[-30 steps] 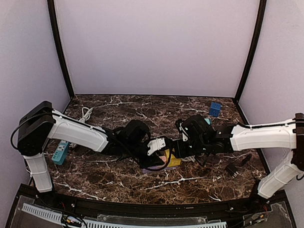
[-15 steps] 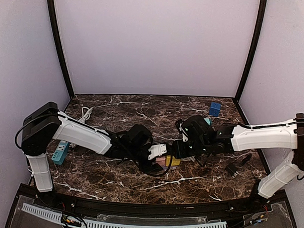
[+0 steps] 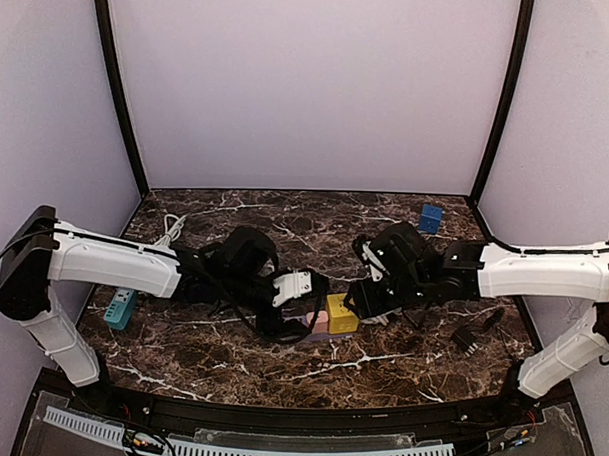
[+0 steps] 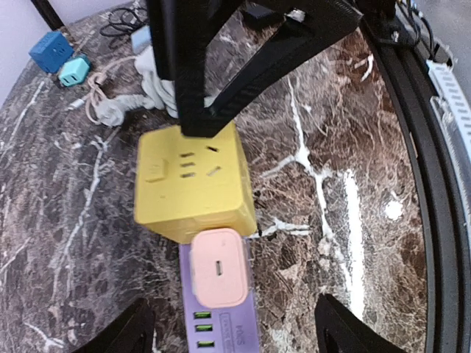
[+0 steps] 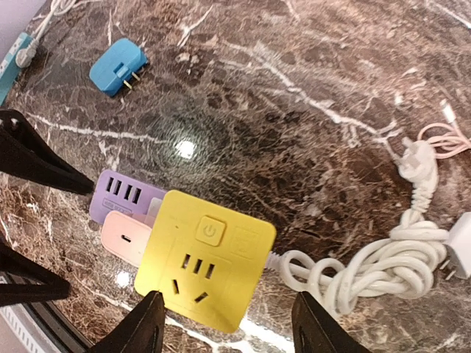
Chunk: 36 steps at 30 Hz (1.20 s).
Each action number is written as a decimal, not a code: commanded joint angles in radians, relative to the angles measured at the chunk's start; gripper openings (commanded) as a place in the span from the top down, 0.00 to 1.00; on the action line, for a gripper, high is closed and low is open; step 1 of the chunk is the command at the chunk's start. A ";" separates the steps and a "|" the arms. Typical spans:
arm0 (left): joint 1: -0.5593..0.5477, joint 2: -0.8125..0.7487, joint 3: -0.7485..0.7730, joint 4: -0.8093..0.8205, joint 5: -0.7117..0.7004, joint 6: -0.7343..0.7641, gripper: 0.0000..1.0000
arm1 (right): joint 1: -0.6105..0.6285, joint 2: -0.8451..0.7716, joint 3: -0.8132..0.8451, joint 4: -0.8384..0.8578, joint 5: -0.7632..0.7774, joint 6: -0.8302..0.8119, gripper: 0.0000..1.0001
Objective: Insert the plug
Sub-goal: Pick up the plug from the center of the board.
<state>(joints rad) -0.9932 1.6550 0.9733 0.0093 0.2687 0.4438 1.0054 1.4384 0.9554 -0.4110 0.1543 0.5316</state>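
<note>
Drawn back toward 9 o'clock since a second ago, the left gripper (image 4: 232, 323) has let go of the pink plug (image 4: 219, 267). Its fingers now stand wide apart, one on each side of the plug with clear gaps, gripping nothing. The right gripper (image 5: 229, 316) has widened too and eased slightly toward 3 o'clock. Its fingers are apart, with the near edge of the yellow socket cube (image 5: 206, 257) showing between them; whether either fingertip touches the cube cannot be told.

Seen from above, the cube sits on a purple power strip just below centre, between the two grippers. The pink plug lies flush against the cube's side at its 8 o'clock, over part of the purple power strip that runs on under the cube. The plug's prongs are hidden, so how deep it is seated cannot be told. The cube's top face, with its socket holes and button, is uncovered.

A coiled white cable (image 5: 375, 268) leaves the cube at its 3 o'clock in the right wrist view. A blue plug (image 3: 430, 217) stands near the back right corner at 1 o'clock. A teal power strip (image 3: 120, 307) lies at 9 o'clock beside the left arm.
</note>
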 commanded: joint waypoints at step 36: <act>0.806 -0.918 -0.787 0.157 -0.308 -0.928 0.21 | -0.661 -0.196 0.015 -0.139 -0.007 -0.040 0.01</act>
<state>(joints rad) -0.2295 0.7891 0.2295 0.1577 -0.0143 -0.4091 0.3920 1.2476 0.9718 -0.5121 0.1825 0.4652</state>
